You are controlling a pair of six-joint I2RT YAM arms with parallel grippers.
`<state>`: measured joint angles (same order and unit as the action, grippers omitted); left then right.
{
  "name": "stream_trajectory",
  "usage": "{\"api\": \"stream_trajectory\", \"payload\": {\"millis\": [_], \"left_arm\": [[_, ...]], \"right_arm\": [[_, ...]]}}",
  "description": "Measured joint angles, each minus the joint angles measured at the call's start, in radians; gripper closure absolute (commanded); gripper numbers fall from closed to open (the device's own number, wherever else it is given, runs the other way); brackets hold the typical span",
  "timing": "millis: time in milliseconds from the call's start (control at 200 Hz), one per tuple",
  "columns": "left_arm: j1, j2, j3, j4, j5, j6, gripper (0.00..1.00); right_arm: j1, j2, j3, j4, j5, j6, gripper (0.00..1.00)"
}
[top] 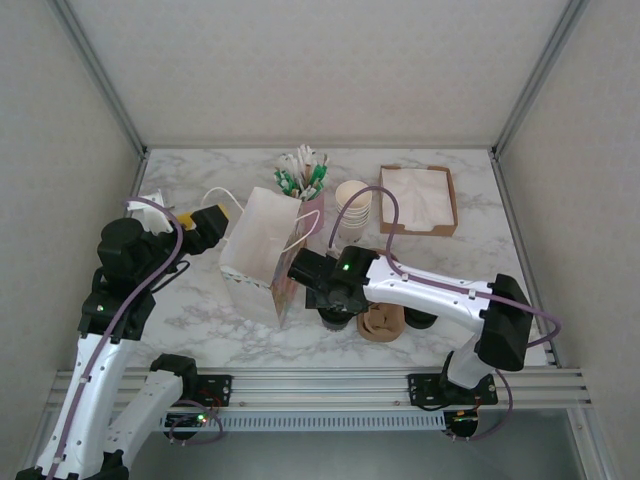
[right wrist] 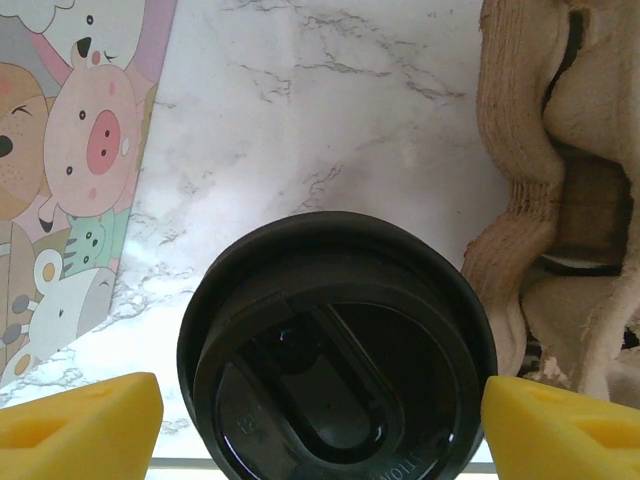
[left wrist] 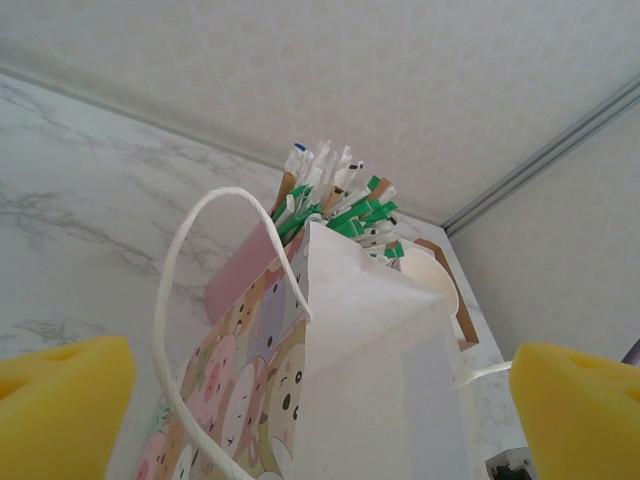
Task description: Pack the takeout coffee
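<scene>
The right gripper (right wrist: 320,425) is shown with its jaws spread wide at the bottom of the frame, 1 yellow foam pad on each side of the coffee cup (right wrist: 335,340); contact cannot be confirmed. The cup stands on the marble table (right wrist: 330,110), its round black plastic lid glossy and ridged. The left gripper (left wrist: 320,405) is held wide and empty, facing the paper bag (left wrist: 340,330), which is printed with cartoon animals and has white cord handles. A moulded pulp carrier (right wrist: 530,150) is seen at right. Packing is judged barely begun: the cup is not yet grasped, lifted or bagged.

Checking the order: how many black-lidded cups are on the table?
2: one black-lidded cup sits between the cartoon bag and the pulp carrier, the other just right of the carrier; the right arm may hide others.
</scene>
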<state>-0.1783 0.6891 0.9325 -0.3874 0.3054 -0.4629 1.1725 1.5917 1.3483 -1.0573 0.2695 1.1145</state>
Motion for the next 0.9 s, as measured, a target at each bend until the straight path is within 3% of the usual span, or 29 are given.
{"api": "stream_trajectory", "payload": {"millis": [400, 896], "left_arm": [[0.000, 0.000, 0.000, 0.000, 0.000, 0.000, 0.04], [0.000, 0.000, 0.000, 0.000, 0.000, 0.000, 0.04]], "right_arm": [[0.000, 0.008, -0.008, -0.001, 0.004, 0.004, 0.31], [0.015, 0.003, -0.049, 0.029, 0.026, 0.006, 0.32]]}}
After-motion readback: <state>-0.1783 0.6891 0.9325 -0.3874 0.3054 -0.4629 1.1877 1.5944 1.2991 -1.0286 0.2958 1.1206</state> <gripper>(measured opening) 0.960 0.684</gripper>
